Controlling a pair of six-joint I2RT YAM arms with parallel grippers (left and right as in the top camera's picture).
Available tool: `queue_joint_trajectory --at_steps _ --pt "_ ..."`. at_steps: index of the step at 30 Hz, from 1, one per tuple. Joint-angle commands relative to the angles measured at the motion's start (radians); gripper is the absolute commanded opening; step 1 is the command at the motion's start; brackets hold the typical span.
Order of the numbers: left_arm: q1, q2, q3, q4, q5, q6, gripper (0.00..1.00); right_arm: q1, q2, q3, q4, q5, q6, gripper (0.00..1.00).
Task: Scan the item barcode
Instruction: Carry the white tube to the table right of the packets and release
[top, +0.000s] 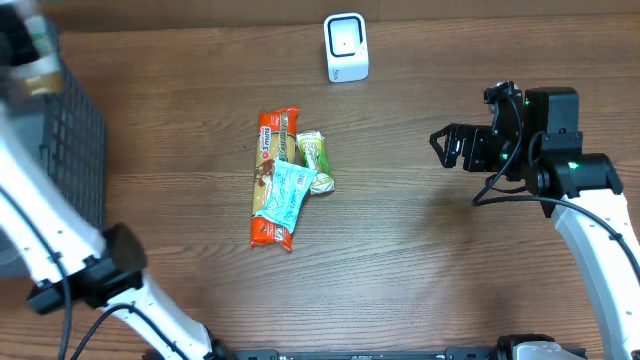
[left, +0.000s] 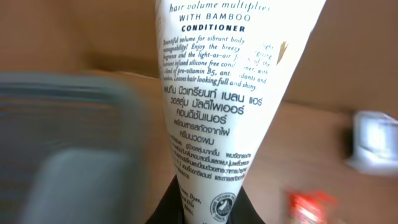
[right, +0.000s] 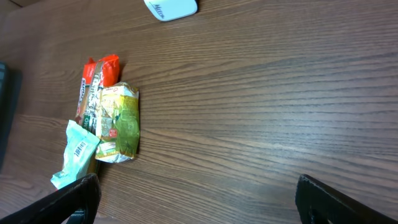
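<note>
Left gripper (left: 205, 204) pinches the end of a white conditioner tube (left: 211, 93), held up near the dark basket (top: 75, 150). Right gripper (top: 446, 147) hovers, jaws spread, right of snack packets (top: 283, 178). Scanner (top: 346, 47) stands at the far edge.

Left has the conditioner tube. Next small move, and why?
Probably swing the left gripper toward the white scanner: it is shut on the conditioner tube near the basket, far from the scanner, with only text, no barcode, showing.

Mock checkout table: scanner (top: 346, 47), snack packets (top: 285, 175)
</note>
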Motion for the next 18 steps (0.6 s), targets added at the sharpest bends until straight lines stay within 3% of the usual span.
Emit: queue_joint_trajectory --at_steps 1,7,11,18 --pt "-0.175 -0.023 -0.003 -0.087 0.095 -0.008 0.04 0.003 -0.001 0.013 0.004 -0.005 0.0 1.0" --pt "-0.401 0.016 -0.169 -0.128 0.057 -0.013 0.04 0.003 0.0 0.013 0.006 -0.004 0.0 1.0" --pt "-0.557 0.064 -0.304 -0.156 0.072 -0.103 0.04 0.003 0.001 0.013 0.005 -0.005 0.0 1.0" --pt "-0.781 0.123 -0.534 -0.064 0.085 -0.166 0.04 0.003 0.001 0.013 0.001 -0.005 0.0 1.0"
